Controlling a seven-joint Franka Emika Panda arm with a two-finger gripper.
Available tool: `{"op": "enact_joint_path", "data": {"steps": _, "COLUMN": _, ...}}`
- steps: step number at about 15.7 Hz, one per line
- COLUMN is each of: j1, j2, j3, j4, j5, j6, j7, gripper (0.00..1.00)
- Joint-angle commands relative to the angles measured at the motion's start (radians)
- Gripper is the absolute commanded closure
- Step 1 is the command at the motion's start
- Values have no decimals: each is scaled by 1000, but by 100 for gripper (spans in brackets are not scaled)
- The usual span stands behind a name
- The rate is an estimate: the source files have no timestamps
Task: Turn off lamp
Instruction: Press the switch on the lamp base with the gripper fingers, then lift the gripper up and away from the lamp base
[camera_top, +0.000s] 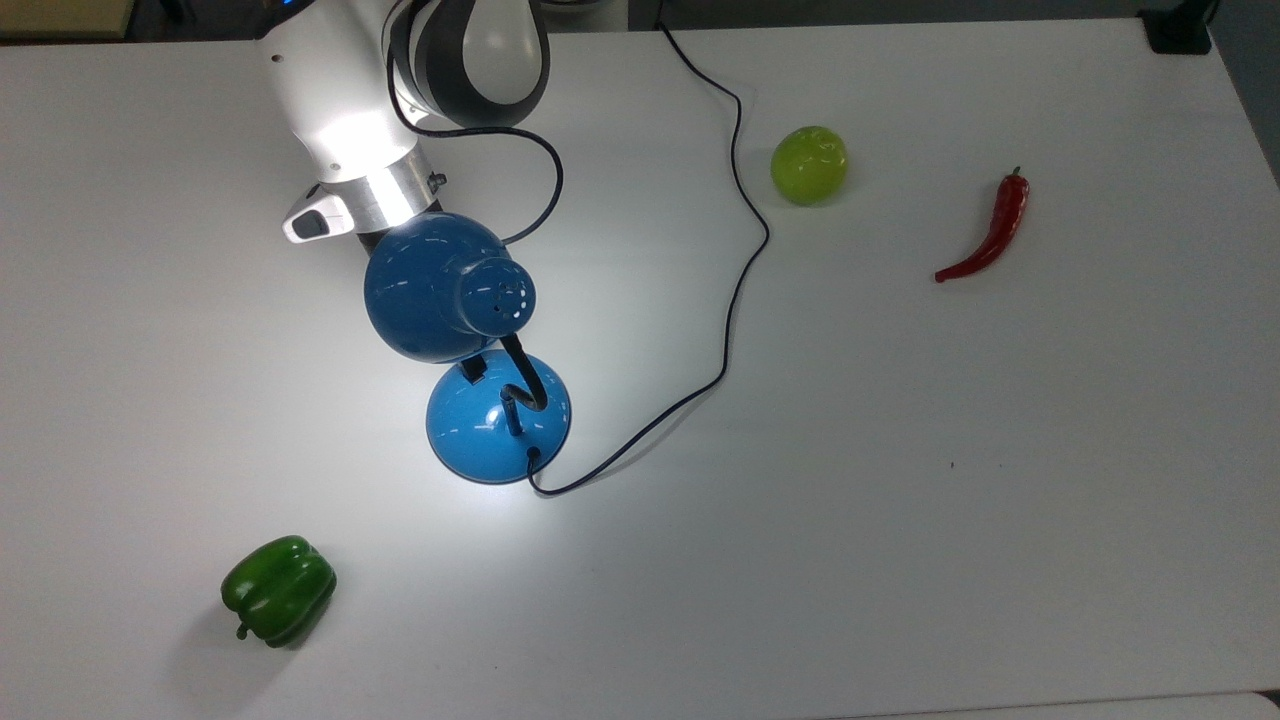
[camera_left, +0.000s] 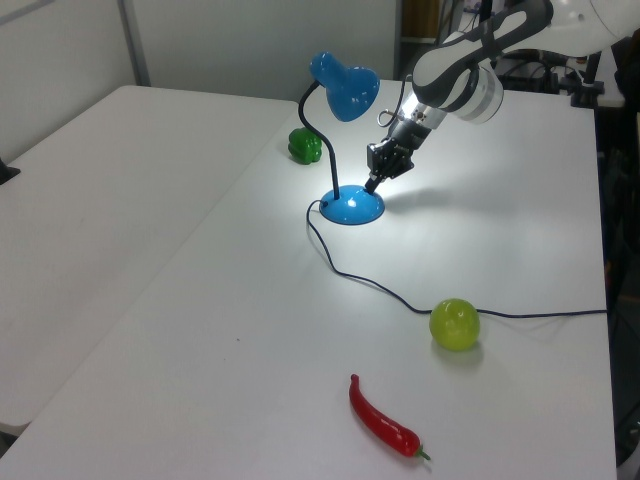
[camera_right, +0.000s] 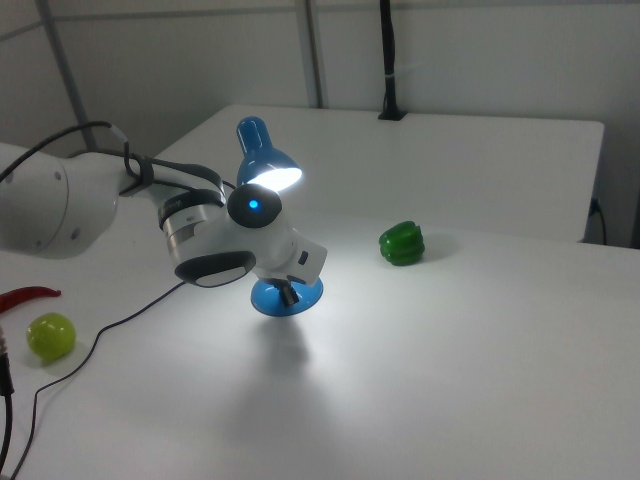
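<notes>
Left view shows your black two-finger gripper (camera_left: 373, 184) at the lit glossy blue dome-shaded desk lamp's (camera_left: 345, 95) round base (camera_left: 351, 207); fingers closed.

Blue lamp (camera_top: 470, 340) upright on white table (camera_top: 900, 500) — lit (shade tipped down), black cord trailing.

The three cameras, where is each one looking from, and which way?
Top view: looks straight down on the table; the arm enters from the top edge above the lamp.
Left view: looks from the chili pepper end toward the lamp; the arm and hand show.
Right view: looks from the opposite side; the arm fronts the lamp.
All share the green pepper.
</notes>
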Motion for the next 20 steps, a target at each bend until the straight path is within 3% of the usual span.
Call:
{"op": "enact_joint_path", "data": {"steps": 1, "j1": -8, "j2": 12, "j3": 6, "j4": -12, "j5": 29, "j6": 24, "j7": -36, "gripper": 100}}
{"op": "enact_joint_path", "data": {"steps": 11, "j1": -36, "j2": -42, "j3": 5, "j4": -49, "j5": 16, "j6": 9, "j7": -37, "gripper": 100}}
{"op": "enact_joint_path", "data": {"steps": 15, "j1": -40, "j2": -106, "j3": -3, "j4": -129, "j5": 3, "j6": 8, "j7": -183, "gripper": 100}}
{"op": "enact_joint_path", "data": {"steps": 18, "j1": -43, "j2": -164, "j3": -35, "j4": -172, "j5": -37, "j6": -46, "j7": -249, "gripper": 100}}
{"op": "enact_joint_path", "data": {"steps": 20, "j1": -43, "j2": -189, "j3": -72, "j4": -169, "j5": -118, "j6": -126, "j7": -257, "gripper": 96}}
